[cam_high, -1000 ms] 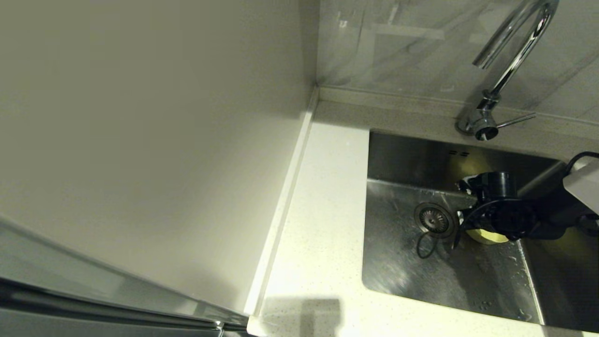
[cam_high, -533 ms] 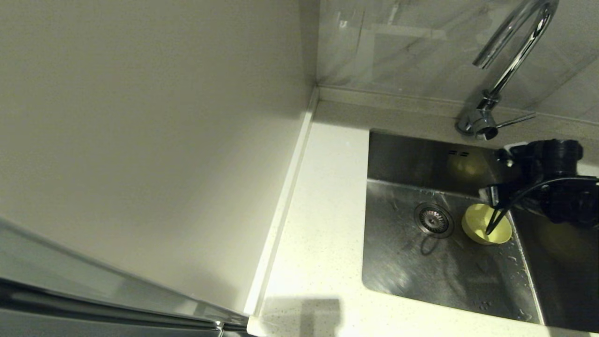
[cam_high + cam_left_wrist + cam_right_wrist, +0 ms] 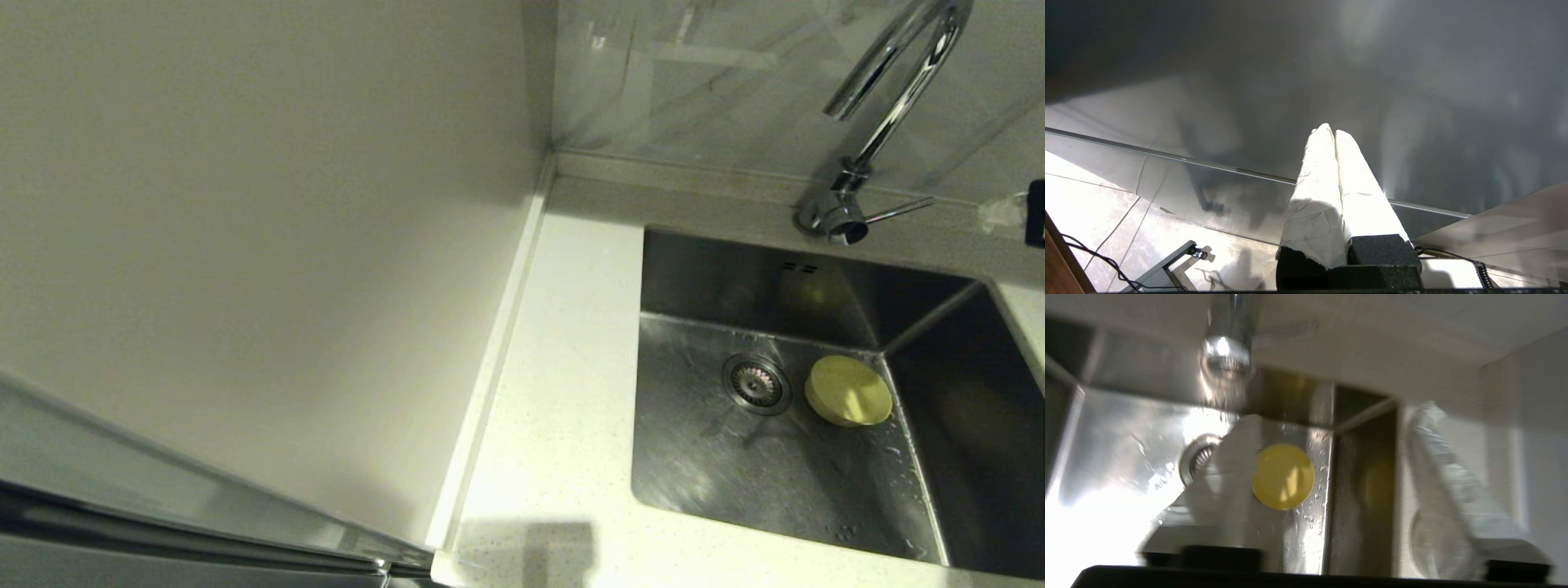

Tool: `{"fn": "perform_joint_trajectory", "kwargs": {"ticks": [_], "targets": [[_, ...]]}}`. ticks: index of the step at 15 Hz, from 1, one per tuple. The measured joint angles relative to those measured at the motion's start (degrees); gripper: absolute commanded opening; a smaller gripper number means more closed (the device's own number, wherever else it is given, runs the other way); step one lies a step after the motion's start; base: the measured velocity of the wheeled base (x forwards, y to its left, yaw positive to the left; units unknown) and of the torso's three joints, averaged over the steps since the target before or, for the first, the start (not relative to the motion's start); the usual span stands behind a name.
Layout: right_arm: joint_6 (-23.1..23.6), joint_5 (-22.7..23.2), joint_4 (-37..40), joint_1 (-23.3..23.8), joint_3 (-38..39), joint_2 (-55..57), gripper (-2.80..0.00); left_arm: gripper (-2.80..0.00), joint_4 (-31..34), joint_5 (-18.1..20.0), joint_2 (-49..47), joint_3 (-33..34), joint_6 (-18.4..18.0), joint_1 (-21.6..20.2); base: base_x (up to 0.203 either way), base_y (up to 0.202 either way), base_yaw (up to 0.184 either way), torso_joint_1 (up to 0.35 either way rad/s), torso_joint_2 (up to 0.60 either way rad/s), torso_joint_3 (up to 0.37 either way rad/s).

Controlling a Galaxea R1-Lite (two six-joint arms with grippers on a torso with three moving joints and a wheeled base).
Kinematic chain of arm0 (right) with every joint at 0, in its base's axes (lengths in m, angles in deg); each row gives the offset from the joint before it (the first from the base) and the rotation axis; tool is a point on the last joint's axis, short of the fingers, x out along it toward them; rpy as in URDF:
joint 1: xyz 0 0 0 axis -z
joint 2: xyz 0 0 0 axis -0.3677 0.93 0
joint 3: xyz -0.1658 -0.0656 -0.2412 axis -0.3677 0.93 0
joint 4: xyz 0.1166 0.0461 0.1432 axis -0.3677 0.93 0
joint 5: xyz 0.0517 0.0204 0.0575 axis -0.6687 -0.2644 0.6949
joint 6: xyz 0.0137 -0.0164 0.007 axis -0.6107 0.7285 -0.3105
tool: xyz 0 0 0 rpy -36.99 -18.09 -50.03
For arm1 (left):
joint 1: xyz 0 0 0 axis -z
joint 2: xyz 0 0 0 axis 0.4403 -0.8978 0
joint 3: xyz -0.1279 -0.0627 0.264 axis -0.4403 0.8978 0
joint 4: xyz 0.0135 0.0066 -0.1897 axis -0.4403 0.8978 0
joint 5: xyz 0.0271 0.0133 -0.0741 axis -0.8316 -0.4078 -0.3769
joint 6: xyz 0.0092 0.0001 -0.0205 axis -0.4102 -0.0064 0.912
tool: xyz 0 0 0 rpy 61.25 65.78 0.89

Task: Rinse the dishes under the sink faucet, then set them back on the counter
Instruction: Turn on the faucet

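The pale yellow bowl (image 3: 849,390) (image 3: 1283,476) rests on the floor of the steel sink (image 3: 784,490), just right of the round drain strainer (image 3: 757,384) and near the basin's back right corner. The chrome faucet (image 3: 890,106) arches above it; no water stream shows. My right gripper (image 3: 1337,416) hovers high over the sink's right side, open, its fingers (image 3: 1224,465) wide apart and empty. Only a dark part of the right arm (image 3: 1037,214) shows at the head view's right edge. I cannot make out the two white bowls. My left gripper (image 3: 1331,132) is parked, shut and empty.
The speckled counter (image 3: 563,392) runs along the sink's left side, bounded by a low raised strip (image 3: 490,367) and the beige wall panel (image 3: 245,245). Water drops lie on the sink floor (image 3: 898,457). The left wrist view shows tiled floor (image 3: 1094,196).
My right gripper has let go of the yellow bowl, risen out of the sink and drawn back to the right, almost out of the head view. The bowl stays on the sink floor.
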State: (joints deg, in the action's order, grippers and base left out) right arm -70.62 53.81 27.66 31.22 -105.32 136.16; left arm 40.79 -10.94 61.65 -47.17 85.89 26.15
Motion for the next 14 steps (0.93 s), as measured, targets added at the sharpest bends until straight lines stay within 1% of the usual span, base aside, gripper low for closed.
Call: {"fn": "perform_joint_trajectory", "kwargs": {"ticks": [4, 5, 7, 8, 10, 11, 12, 13, 14], "targets": [[-2.04, 0.03, 12.86, -0.72, -15.73, 2.97, -2.80, -2.80, 0.02, -0.01, 0.00, 0.00, 0.02, 0.00, 0.000, 0.000, 0.000, 0.000, 0.00, 0.000], [-3.48, -0.05, 16.80, -1.24, -20.90, 4.61, -2.80, -2.80, 0.02, 0.02, 0.00, 0.00, 0.00, 0.00, 0.000, 0.000, 0.000, 0.000, 0.00, 0.000], [-7.78, -0.60, 25.71, -2.49, -30.82, 8.24, -2.80, -2.80, 0.02, 0.02, 0.00, 0.00, 0.02, 0.00, 0.000, 0.000, 0.000, 0.000, 0.00, 0.000], [-10.35, -2.00, 30.12, -3.57, -34.43, 10.30, -2.80, -2.80, 0.02, 0.02, 0.00, 0.00, 0.00, 0.00, 0.000, 0.000, 0.000, 0.000, 0.00, 0.000], [-17.72, -6.95, 34.97, -6.81, -36.53, 14.22, -2.80, -2.80, 0.04, -0.03, 0.00, 0.00, 0.00, 0.00, 0.000, 0.000, 0.000, 0.000, 0.00, 0.000], [-22.26, -9.04, 35.78, -8.69, -36.77, 16.14, -2.80, -2.80, 0.04, -0.01, 0.00, 0.00, 0.00, 0.00, 0.000, 0.000, 0.000, 0.000, 0.00, 0.000], [-25.49, -9.77, 35.62, -10.01, -36.88, 17.44, -2.80, -2.80, 0.02, -0.01, 0.00, 0.00, -0.01, 0.00, 0.000, 0.000, 0.000, 0.000, 0.00, 0.000], [-27.57, -10.06, 34.82, -10.95, -36.89, 18.48, -2.80, -2.80, 0.04, 0.01, 0.00, 0.00, 0.00, 0.00, 0.000, 0.000, 0.000, 0.000, 0.00, 0.000], [-28.43, -10.66, 33.16, -11.61, -36.92, 19.31, -2.80, -2.80, 0.02, 0.01, 0.00, 0.00, -0.01, 0.00, 0.000, 0.000, 0.000, 0.000, 0.00, 0.000]]}}
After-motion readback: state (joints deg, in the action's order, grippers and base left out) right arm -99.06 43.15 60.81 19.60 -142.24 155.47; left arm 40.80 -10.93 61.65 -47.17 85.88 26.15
